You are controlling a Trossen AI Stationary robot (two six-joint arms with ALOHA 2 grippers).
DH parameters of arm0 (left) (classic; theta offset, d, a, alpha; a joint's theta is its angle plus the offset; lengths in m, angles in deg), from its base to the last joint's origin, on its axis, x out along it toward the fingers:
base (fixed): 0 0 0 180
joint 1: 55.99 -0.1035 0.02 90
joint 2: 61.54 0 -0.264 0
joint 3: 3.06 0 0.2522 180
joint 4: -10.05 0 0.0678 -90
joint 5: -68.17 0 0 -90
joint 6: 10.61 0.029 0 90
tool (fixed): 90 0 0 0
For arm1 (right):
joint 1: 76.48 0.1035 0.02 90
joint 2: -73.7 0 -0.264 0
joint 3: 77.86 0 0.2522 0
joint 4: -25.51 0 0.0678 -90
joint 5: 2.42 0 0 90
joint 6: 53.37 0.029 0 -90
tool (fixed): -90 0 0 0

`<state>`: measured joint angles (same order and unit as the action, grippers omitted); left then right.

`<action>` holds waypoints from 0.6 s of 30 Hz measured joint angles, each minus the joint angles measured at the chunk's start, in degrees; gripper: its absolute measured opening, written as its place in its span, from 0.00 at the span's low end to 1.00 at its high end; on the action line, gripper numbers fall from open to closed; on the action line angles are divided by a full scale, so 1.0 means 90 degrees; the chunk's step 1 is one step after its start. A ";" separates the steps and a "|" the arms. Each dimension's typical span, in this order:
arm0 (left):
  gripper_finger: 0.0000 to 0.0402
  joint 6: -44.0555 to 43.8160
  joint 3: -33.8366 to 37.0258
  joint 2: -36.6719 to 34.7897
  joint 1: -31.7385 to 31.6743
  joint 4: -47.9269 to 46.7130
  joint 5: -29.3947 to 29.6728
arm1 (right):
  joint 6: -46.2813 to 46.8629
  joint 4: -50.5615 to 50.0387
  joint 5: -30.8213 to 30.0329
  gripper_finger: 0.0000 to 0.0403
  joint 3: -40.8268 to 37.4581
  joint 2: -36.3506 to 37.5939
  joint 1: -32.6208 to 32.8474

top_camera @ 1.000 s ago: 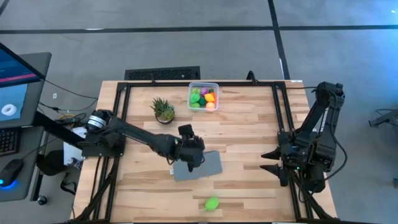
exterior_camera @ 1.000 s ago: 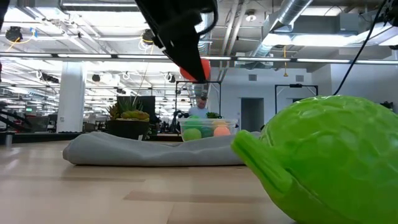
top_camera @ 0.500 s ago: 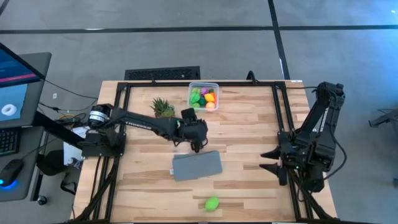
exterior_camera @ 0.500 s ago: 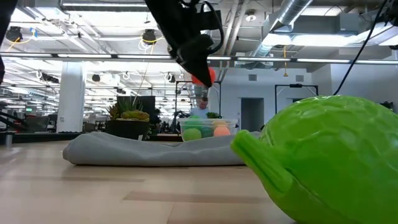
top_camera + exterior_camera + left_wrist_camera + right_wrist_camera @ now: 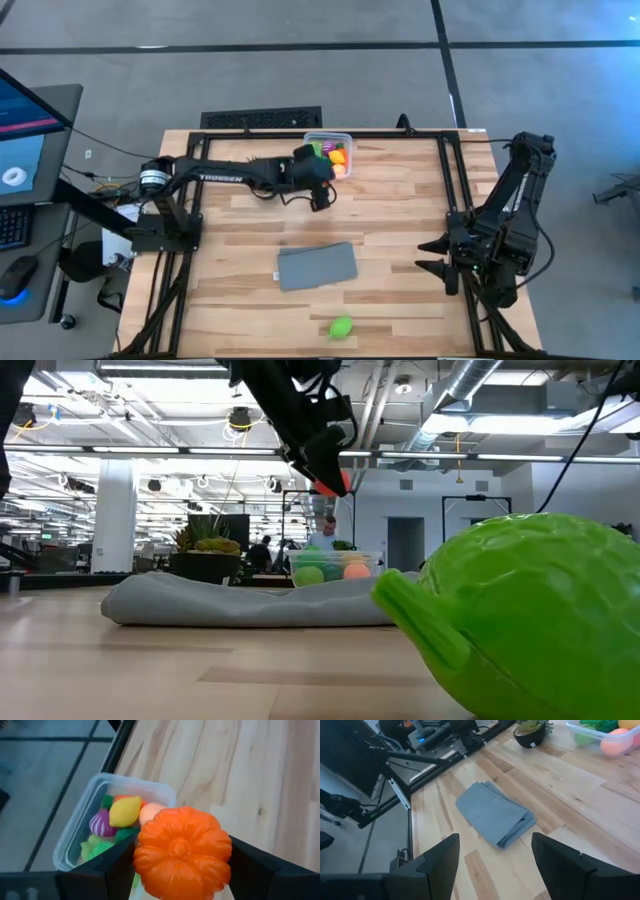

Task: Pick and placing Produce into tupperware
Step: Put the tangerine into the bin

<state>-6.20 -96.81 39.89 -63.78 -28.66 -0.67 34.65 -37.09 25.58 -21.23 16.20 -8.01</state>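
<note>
My left gripper (image 5: 319, 193) hangs above the table just short of the tupperware (image 5: 329, 152), shut on an orange toy pumpkin (image 5: 182, 852). The tupperware (image 5: 75, 840), a clear tub at the table's far edge, holds several pieces of produce: green, yellow, purple and orange. One green piece of produce (image 5: 341, 327) lies on the table near its front edge. My right gripper (image 5: 495, 865) waits open at the table's right side with nothing between its fingers. My left gripper pinches the pumpkin between its two fingers, one on each of two opposite sides (image 5: 141, 856). The fingers slant down toward the table's right side. The pumpkin is lifted clear of the table, its stem end facing back along the fingers.
A folded grey cloth (image 5: 316, 265) lies flat in the table's middle, near the front. A spiky green potted plant (image 5: 532, 731) stands left of the tupperware, mostly under my left arm in the high view. A black frame rims the table.
My left gripper has carried the orange pumpkin from above the grey cloth toward the table's far edge, up to the tupperware, rising a little. It has stayed shut on the pumpkin.
</note>
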 joint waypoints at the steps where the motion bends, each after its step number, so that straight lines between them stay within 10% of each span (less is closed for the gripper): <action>1: 0.60 0.0075 0.0000 0.0000 -0.0109 0.0000 -0.0097 | 0.0007 -0.0001 0.0000 0.67 0.0000 0.0000 -0.0032; 18: 0.60 0.0376 0.0185 0.0085 -0.1884 0.1326 -0.2219 | 0.0010 -0.0004 0.0007 0.67 0.0000 0.0000 -0.0725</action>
<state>-2.81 -95.14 40.65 -80.74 -16.73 -20.64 34.74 -37.13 25.64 -21.23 16.20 -14.53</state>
